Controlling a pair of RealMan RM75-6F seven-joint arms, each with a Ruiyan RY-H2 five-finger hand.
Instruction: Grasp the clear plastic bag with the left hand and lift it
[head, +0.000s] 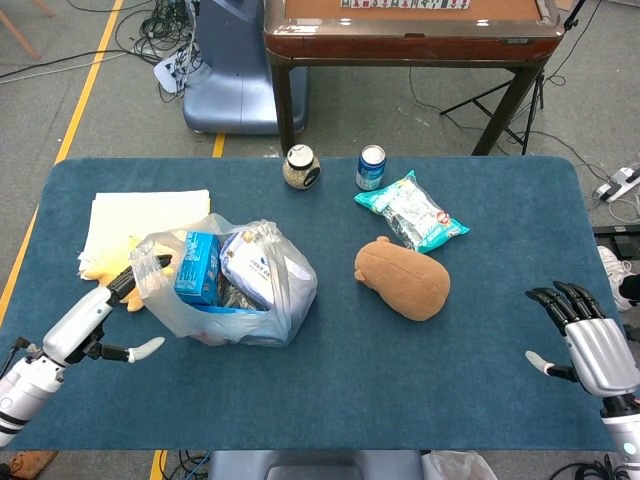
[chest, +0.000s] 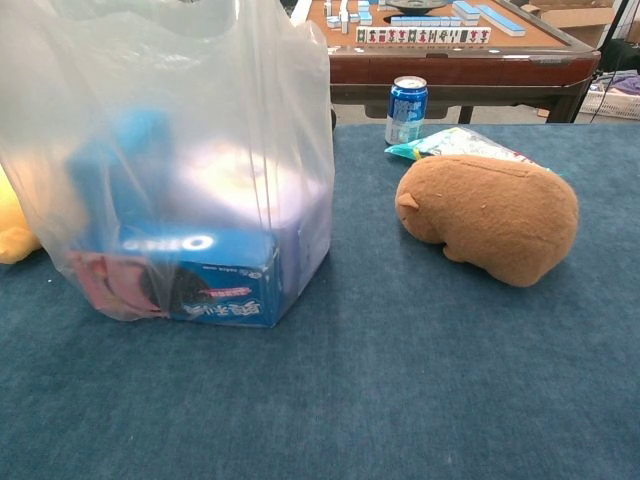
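Observation:
A clear plastic bag (head: 235, 285) (chest: 170, 160) holding blue snack boxes stands on the blue table (head: 330, 400), left of centre. My left hand (head: 100, 320) is open at the bag's left side, its dark fingertips reaching the bag's upper left edge and its thumb held apart below. My right hand (head: 590, 345) hovers open near the table's right front corner, far from the bag. The chest view shows the bag close up but neither hand.
A yellow plush (head: 105, 270) and a cream cloth (head: 140, 215) lie just left of the bag. A brown plush (head: 403, 280), a teal snack packet (head: 412, 212), a blue can (head: 371, 167) and a jar (head: 301, 167) lie to the right and behind.

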